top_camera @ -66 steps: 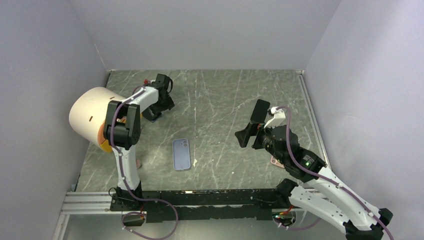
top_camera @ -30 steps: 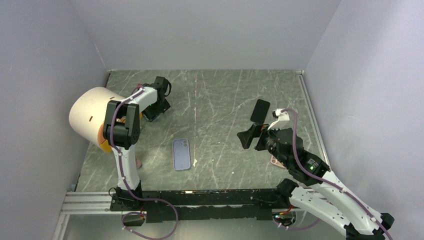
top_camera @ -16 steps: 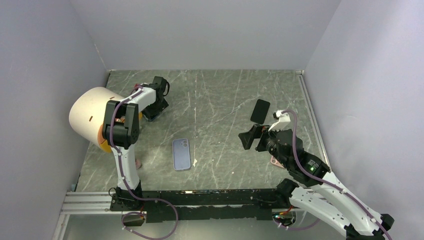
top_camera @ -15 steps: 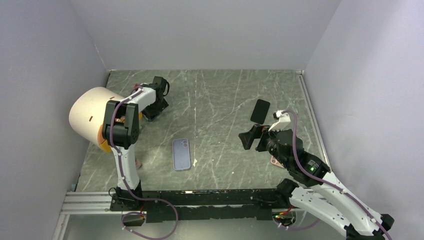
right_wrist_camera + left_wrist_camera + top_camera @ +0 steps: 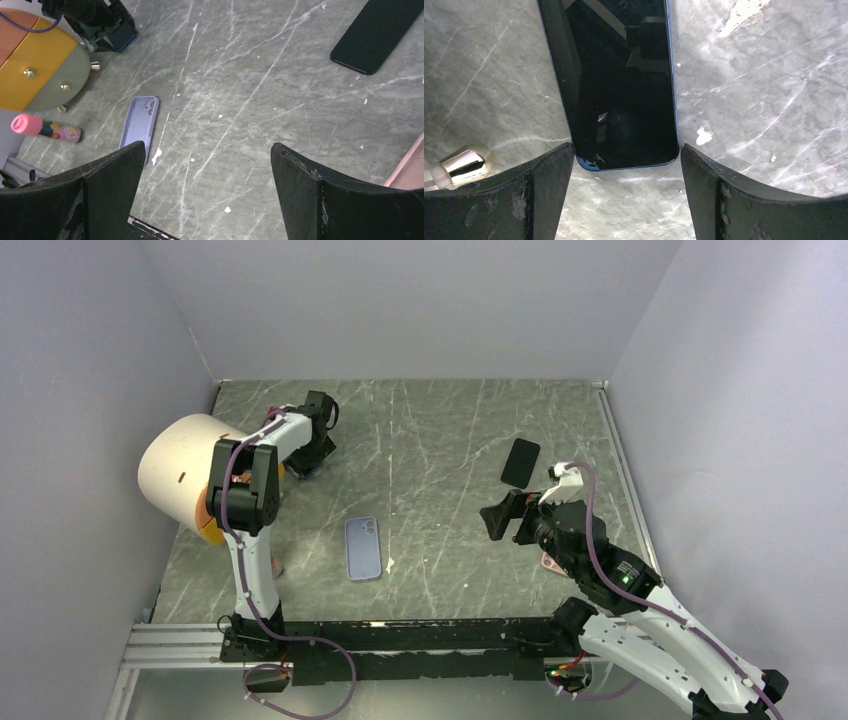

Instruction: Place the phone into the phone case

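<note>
**Left gripper straddles the phone, right gripper hangs empty**

We're at the far left of the table (image 5: pixel 440 420), where the left gripper (image 5: pixel 625 162) sits low over the phone (image 5: pixel 624 85). The phone lies flat on the stone top, dark screen up, with a blue rim showing at its near end. The jaws stand wide, with one finger (image 5: pixel 541 192) just outside each long edge. They are so tight to the corners that I can't say whether they touch. A shiny metal foot (image 5: pixel 466 164) sits just beside the left-hand finger.

The lilac case (image 5: pixel 364 548) lies flat near the front middle of the table, well apart from the phone. Its camera cut-out is at the far end.

On the right, the right gripper (image 5: pixel 207 160) hangs above the tabletop with its jaws spread as wide as they go, and it holds nothing. A black slab (image 5: pixel 521 462) lies flat just beyond it, apart from its fingers. By the left wall a round drawer unit (image 5: pixel 180 475) rests beside the left arm, with a pink-capped tube (image 5: pixel 47 128) near it.
</note>
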